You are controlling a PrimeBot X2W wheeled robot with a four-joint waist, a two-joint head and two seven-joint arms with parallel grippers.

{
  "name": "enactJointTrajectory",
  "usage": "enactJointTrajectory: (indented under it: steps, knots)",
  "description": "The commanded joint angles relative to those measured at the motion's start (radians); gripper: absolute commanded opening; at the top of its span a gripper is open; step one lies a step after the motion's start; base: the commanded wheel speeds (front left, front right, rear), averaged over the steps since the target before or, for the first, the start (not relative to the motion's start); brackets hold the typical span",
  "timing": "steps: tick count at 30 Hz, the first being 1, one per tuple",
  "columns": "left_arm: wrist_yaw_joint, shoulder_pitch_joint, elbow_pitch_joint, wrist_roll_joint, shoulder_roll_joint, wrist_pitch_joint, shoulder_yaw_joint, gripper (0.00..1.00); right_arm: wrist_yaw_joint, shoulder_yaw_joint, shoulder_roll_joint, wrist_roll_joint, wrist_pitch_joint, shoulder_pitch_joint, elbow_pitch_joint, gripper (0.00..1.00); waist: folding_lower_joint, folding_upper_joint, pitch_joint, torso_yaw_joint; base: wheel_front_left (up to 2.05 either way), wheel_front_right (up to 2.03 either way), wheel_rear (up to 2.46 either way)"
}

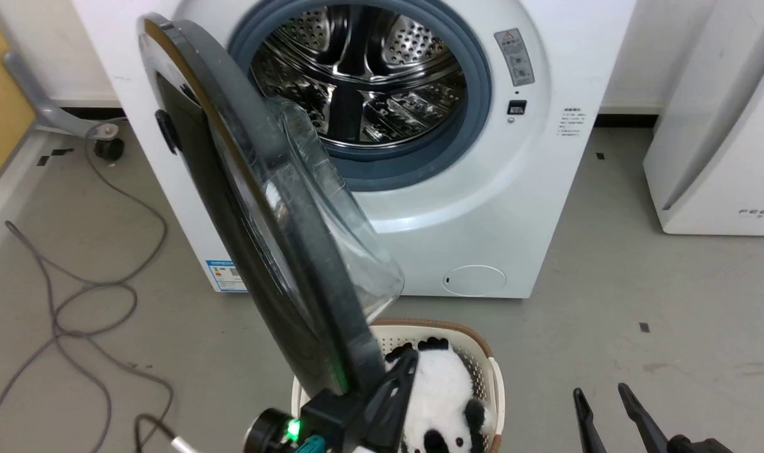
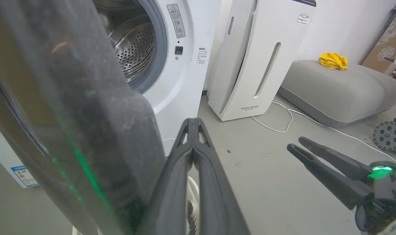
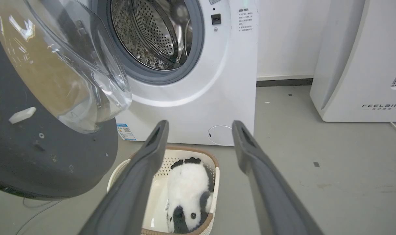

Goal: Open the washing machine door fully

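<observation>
Nearby, the FEELBIRD-marked appliance (image 3: 357, 65) stands; left gripper (image 2: 193, 122) pinched together, right gripper (image 3: 199, 125) wide.

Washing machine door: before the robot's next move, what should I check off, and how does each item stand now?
1. Latch: the washing machine door stands free of the washing machine: ok.
2. Fully open: not ok, the door stands partway.
3. Working arm: the left gripper is at the door's lower inner edge, fingers shut: ok.
4. Contact between the two: cannot tell.
5. Spare arm: the right gripper is open and apart from the door: ok.
6. Clearance over the basket below the door's edge: cannot tell.
</observation>
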Motion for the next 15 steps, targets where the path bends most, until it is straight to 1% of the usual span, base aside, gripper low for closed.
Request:
enactJointTrajectory:
  steps: [1, 5, 7, 15]
  knots:
    - [0.033, 0.018, -0.013, 0.011, 0.031, -0.001, 0.034, 0.0, 0.001, -0.003, 0.003, 0.011, -0.002, 0.01, 0.004, 1.0, 0.0, -0.0001, -0.006, 0.011, 0.0, 0.0, 0.0]
    - [0.062, 0.061, -0.062, 0.017, 0.052, -0.001, 0.04, 0.0, 0.001, -0.007, 0.003, 0.015, 0.0, 0.019, 0.01, 1.0, 0.0, -0.0001, -0.018, 0.037, 0.0, 0.0, 0.0]
    - [0.069, 0.07, -0.076, 0.02, 0.058, -0.002, 0.041, 0.0, 0.001, -0.008, 0.003, 0.015, 0.0, 0.021, 0.01, 1.0, 0.0, -0.0001, -0.019, 0.045, 0.0, 0.0, 0.0]
    - [0.121, 0.144, -0.164, 0.03, 0.102, 0.003, 0.06, 0.0, 0.001, -0.013, 0.003, 0.023, 0.0, 0.024, 0.015, 1.0, 0.0, -0.0001, -0.027, 0.121, 0.0, 0.0, 0.0]
